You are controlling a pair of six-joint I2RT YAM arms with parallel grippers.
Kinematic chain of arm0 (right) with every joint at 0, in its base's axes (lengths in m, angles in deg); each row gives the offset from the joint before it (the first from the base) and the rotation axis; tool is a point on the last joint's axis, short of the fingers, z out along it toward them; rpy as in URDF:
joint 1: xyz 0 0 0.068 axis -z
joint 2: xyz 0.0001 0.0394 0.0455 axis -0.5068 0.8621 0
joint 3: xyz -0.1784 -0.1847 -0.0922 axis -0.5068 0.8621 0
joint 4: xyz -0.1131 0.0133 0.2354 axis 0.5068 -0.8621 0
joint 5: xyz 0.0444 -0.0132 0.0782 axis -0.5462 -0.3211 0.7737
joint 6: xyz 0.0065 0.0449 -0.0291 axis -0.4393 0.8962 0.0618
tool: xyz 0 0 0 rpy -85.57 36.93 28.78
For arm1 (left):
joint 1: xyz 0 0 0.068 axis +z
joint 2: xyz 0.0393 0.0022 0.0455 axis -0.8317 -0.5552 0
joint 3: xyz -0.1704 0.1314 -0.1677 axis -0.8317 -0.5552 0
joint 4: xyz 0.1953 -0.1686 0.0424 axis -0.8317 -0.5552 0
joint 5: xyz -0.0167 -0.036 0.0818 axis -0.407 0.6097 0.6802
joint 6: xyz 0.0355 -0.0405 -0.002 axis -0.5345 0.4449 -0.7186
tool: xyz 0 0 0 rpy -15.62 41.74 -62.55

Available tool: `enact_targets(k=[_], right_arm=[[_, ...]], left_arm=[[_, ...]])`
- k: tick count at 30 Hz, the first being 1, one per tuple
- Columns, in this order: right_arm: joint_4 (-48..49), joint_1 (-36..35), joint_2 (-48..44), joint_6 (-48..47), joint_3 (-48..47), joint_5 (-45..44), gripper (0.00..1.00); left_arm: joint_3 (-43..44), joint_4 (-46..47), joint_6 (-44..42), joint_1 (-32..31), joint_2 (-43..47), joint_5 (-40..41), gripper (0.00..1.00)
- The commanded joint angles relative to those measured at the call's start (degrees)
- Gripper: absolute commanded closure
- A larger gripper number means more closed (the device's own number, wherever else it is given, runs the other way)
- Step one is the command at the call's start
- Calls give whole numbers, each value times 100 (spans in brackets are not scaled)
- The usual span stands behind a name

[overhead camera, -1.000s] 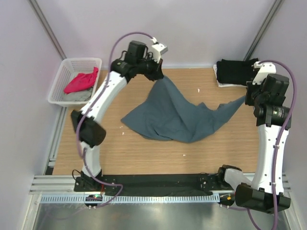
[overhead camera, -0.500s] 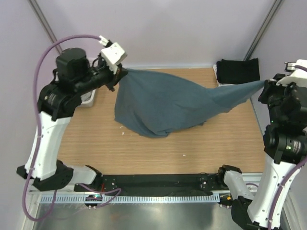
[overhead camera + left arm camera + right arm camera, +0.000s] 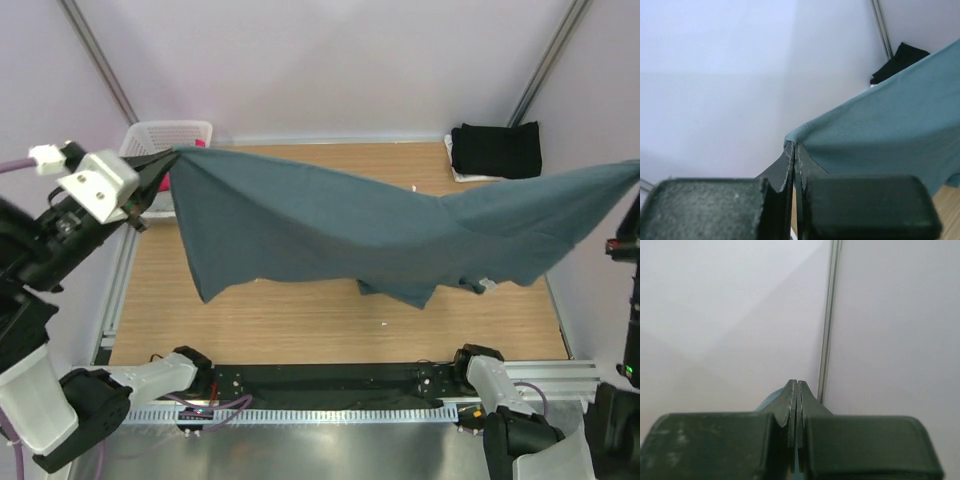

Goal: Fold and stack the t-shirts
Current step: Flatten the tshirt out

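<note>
A slate blue-grey t-shirt [image 3: 330, 225] hangs stretched in the air across the table, lower edge drooping toward the wood. My left gripper [image 3: 170, 156] is shut on its left corner, high at the far left. The left wrist view shows the hem pinched at the fingertips of that gripper [image 3: 794, 147], with cloth [image 3: 880, 130] spreading away to the right. My right gripper [image 3: 797, 383] is shut on the opposite corner; a sliver of blue cloth [image 3: 767, 401] shows beside its fingers. From above, that corner runs off the right edge. A folded black t-shirt [image 3: 495, 150] lies at the back right.
A white mesh basket [image 3: 160, 133] stands at the back left, partly hidden behind my left gripper, a bit of pink [image 3: 209, 143] showing at its edge. The wooden table [image 3: 300, 320] lies below the shirt. Purple walls and metal posts close in the back and sides.
Both arms have swung outward and up, lifting the blue-grey t-shirt off the table. It has gone from a heap to a wide, taut span in the air.
</note>
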Motion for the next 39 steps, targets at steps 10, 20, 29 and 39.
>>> enact_targets(k=[10, 20, 29, 39], right_arm=[[1094, 24, 817, -256, -1618, -580, 99], [2177, 33, 1107, -80, -244, -264, 99], [2714, 33, 791, -264, 2965, 764, 99], [3590, -195, 2327, -448, 4174, 879, 99]], left_arm=[[197, 403, -129, 238, 352, 223, 100], [-1128, 973, -647, 238, 510, 758, 100], [-3948, 1905, -1122, 238, 598, 1066, 100], [-4963, 3477, -999, 1538, -886, 232, 100]])
